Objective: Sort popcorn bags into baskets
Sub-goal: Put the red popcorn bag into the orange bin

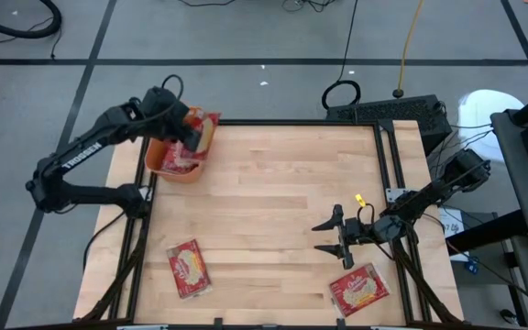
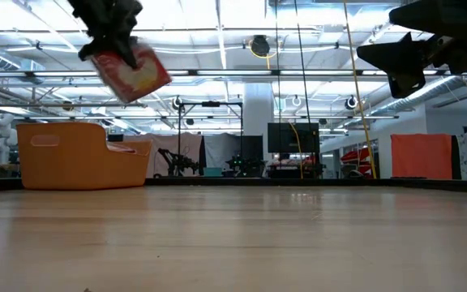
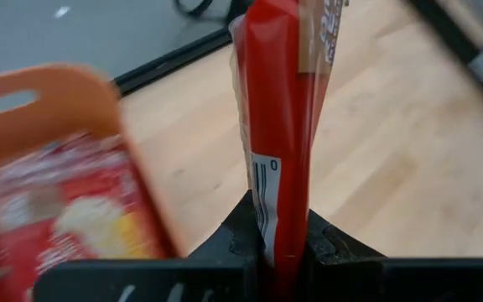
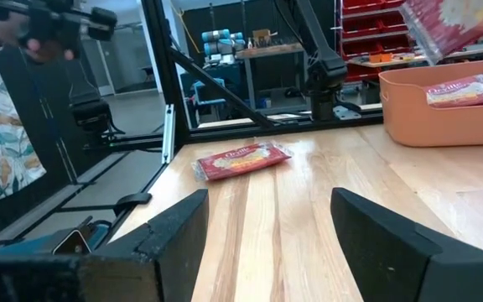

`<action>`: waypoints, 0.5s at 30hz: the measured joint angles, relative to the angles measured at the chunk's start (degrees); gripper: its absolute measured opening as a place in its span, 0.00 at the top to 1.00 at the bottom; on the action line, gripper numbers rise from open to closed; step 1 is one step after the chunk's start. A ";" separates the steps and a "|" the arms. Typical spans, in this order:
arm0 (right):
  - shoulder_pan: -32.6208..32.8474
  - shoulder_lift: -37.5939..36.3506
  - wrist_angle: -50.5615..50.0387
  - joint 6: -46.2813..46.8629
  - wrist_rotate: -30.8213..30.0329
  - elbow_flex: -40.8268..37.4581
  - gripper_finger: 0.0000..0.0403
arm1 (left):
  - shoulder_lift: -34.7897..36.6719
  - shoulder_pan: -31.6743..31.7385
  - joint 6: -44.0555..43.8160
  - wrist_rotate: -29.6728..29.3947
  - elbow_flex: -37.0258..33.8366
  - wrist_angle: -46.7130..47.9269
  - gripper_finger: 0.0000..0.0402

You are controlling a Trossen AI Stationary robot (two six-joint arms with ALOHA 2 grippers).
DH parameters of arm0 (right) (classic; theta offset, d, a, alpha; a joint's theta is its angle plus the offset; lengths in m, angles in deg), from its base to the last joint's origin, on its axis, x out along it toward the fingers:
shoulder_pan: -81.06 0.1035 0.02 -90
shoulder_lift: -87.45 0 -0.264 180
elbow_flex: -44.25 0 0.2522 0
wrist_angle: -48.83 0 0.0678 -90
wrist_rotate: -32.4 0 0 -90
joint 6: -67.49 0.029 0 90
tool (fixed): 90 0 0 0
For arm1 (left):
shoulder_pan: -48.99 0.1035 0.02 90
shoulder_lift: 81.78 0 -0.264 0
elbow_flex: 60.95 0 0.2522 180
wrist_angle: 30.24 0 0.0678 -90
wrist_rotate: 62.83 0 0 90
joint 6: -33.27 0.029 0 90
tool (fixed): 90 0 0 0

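Holding: the left claw [image 1: 188, 131] grips a red popcorn bag [image 1: 202, 128] above the far-left corner of the desk [image 1: 273, 211], over the orange basket [image 1: 174, 163].
Left claw state: clamped on the held bag's upper edge, as the left wrist view shows, with one dark finger [image 3: 235, 239] on each side of the red packet [image 3: 282, 126], which stands on edge.
Held bag, low view: the bag [image 2: 132, 71] hangs tilted in the air, higher than the basket's rim [image 2: 79, 154] and clear of it.
Basket: it sits at the desk's far-left corner; popcorn bags already lie inside [image 1: 178, 159], and the right wrist view shows one bag in the basket [image 4: 468, 90] rising above the rim of the tub [image 4: 443, 113].
Right claw: the right claw [image 1: 330, 236] hovers over the near-right part of the desk with its fingers spread wide and nothing between them; its two dark fingers [image 4: 174, 231] show far apart in the right wrist view.
Bag near right: one popcorn bag on the right [image 1: 358, 288] lies flat on the desk, just beside the right claw on the near side.
Bag near left: another loose bag [image 1: 188, 268] lies flat by the near-left edge, well apart from the basket; in the right wrist view it appears ahead of the claw [image 4: 243, 159].
Beyond the desk: a person's patterned sleeve [image 4: 2, 151] shows at the edge of the right wrist view.
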 joint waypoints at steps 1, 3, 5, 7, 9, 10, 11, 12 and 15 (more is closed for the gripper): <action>0.00 0.00 -0.02 0.02 0.00 0.00 0.40 | -0.28 1.30 1.02 0.11 0.09 1.44 0.94; 0.01 0.00 -0.14 0.02 0.00 0.00 0.40 | -0.77 3.84 3.00 0.11 0.11 3.77 0.94; 0.02 0.00 -0.31 0.02 0.04 0.00 0.40 | -1.32 6.14 5.07 0.13 0.11 5.86 0.94; 0.02 0.00 -0.69 0.02 0.07 0.00 0.40 | -1.94 8.05 6.85 0.15 0.11 6.90 0.94; 0.02 0.00 -1.04 0.04 0.07 0.00 0.40 | -2.48 9.57 8.25 0.16 0.11 6.89 0.94; 0.02 0.00 -1.24 0.04 0.07 0.00 0.40 | -2.74 10.27 8.69 0.19 0.12 6.92 0.94; 0.02 0.00 -1.37 0.08 0.07 0.00 0.40 | -3.03 10.91 9.09 0.20 0.13 6.92 0.95; 0.02 0.00 -1.43 0.23 0.07 0.00 0.40 | -3.39 11.53 9.57 0.14 0.13 6.92 0.95; 0.02 0.00 -1.65 0.84 0.07 0.00 0.40 | -4.65 13.01 10.51 0.09 0.08 6.87 0.94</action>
